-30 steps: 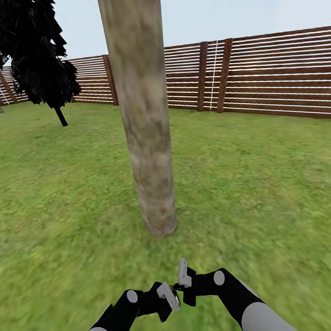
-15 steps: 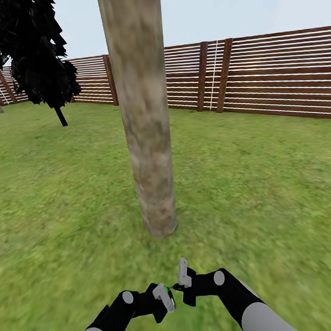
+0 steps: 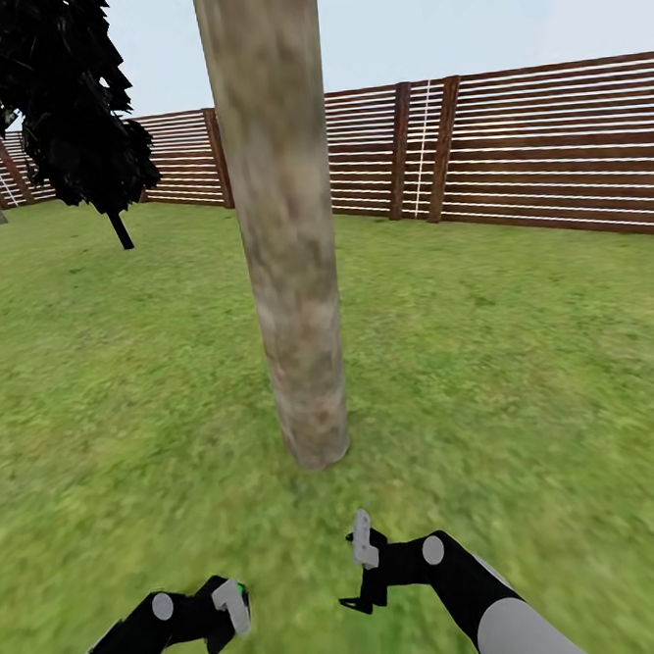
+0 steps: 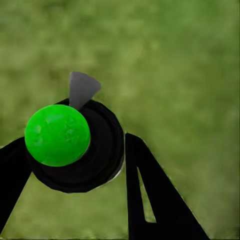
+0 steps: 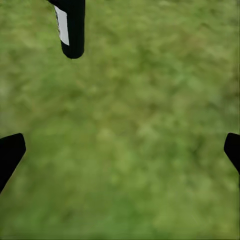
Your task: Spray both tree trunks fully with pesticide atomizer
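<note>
A thick mottled beige-grey tree trunk [image 3: 288, 271] rises from the lawn straight ahead, its base a short way beyond my arms. My left gripper [image 3: 229, 610] hangs low at the left, shut on the pesticide atomizer [image 3: 240, 594], of which a green spot shows. In the left wrist view the atomizer [image 4: 75, 145] is a black round body with a bright green ball top and a grey tab, held between the black fingers [image 4: 145, 195]. My right gripper [image 3: 358, 572] hovers over the grass below the trunk, open and empty; its fingertips [image 5: 10, 152] stand wide apart.
Green lawn [image 3: 527, 370] spreads all around. A brown slatted fence [image 3: 549, 142] runs across the back. A thin-trunked dark-leaved tree [image 3: 63, 102] stands at the far left. A black bar with a white strip [image 5: 70, 27] shows at the right wrist view's edge.
My left arm has swung left and down, away from the right gripper, carrying the atomizer with it. The right arm and the view have stayed put.
</note>
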`<state>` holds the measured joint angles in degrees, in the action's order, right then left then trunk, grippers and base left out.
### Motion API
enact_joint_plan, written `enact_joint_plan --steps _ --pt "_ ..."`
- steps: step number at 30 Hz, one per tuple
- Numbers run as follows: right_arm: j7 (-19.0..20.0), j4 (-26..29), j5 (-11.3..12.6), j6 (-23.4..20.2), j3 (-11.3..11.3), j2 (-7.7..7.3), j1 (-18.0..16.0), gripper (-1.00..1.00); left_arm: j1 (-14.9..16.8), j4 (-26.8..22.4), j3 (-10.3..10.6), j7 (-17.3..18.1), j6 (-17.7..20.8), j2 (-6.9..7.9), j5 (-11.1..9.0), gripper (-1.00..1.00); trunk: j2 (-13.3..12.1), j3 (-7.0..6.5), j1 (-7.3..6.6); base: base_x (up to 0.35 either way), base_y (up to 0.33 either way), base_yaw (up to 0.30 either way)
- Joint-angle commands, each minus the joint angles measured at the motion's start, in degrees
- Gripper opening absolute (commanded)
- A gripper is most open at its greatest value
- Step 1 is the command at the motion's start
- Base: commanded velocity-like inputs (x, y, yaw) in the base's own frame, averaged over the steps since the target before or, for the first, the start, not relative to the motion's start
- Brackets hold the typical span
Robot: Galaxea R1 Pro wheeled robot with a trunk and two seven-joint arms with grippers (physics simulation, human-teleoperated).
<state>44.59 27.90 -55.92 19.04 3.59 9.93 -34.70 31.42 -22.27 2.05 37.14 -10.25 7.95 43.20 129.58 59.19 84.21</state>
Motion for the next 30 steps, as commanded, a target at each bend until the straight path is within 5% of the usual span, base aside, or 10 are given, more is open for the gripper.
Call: enact_joint_plan --steps 1,4,7,8,9,11,15,18,20,30 --pt "0.1 0.0 -0.5 0.3 0.4 0.07 0.0 1.00 -0.6 -0.1 0.2 -0.2 -0.3 0.92 0.6 -1.00 0.0 0.05 -0.01 0.000 0.000 0.000" --pt "-0.2 -0.8 -0.5 0.3 0.8 -0.36 0.1 1.00 -1.3 -0.1 -0.7 -0.8 -0.1 2.11 1.2 -1.00 0.0 0.05 -0.01 0.000 0.000 0.000" --pt "-5.7 -6.5 -0.4 0.4 7.0 -8.88 0.3 1.00 -1.5 -0.3 -7.7 -2.6 0.2 2.85 -0.3 -1.00 0.0 0.05 -0.01 0.000 0.000 0.000" --pt "-10.0 -9.4 -0.4 0.4 11.1 -11.27 0.3 1.00 -1.5 -0.3 -11.6 -3.0 0.3 2.78 -0.8 -1.00 0.0 0.05 -0.01 0.000 0.000 0.000" --pt "-23.9 -17.5 -0.4 0.7 20.8 -16.09 0.5 1.00 -1.0 -0.8 -21.7 -3.5 2.8 1.82 -1.3 -1.00 0.0 0.05 -0.01 0.000 0.000 0.000" --pt "-41.2 -19.2 0.0 0.8 22.9 -16.46 2.7 1.00 -0.7 -1.1 -25.1 -4.2 12.2 0.84 -4.9 -1.00 0.0 0.05 -0.01 0.000 0.000 0.000" --pt "-56.9 -19.5 8.0 4.2 24.7 -16.32 5.8 1.00 0.6 -1.3 -25.7 -5.4 20.8 0.28 -12.8 -1.00 0.0 0.05 -0.01 0.000 0.000 0.000" --pt "-60.3 -19.5 19.5 7.0 25.4 -16.53 6.8 1.00 2.0 -1.3 -25.2 -5.6 27.4 -0.76 -14.9 -1.00 0.0 0.05 -0.01 0.000 0.000 0.000" --pt "-60.8 -19.5 22.6 7.5 25.6 -16.49 7.2 1.00 3.3 -2.9 -24.9 -5.7 29.2 -2.53 -15.2 -1.00 0.0 0.05 -0.01 0.000 0.000 0.000" --pt "-60.8 -19.6 23.5 7.6 25.6 -16.40 7.5 1.00 4.9 -20.7 -18.3 -5.8 41.6 -11.99 -14.1 -1.00 0.0 0.05 -0.01 0.149 -0.067 0.000"
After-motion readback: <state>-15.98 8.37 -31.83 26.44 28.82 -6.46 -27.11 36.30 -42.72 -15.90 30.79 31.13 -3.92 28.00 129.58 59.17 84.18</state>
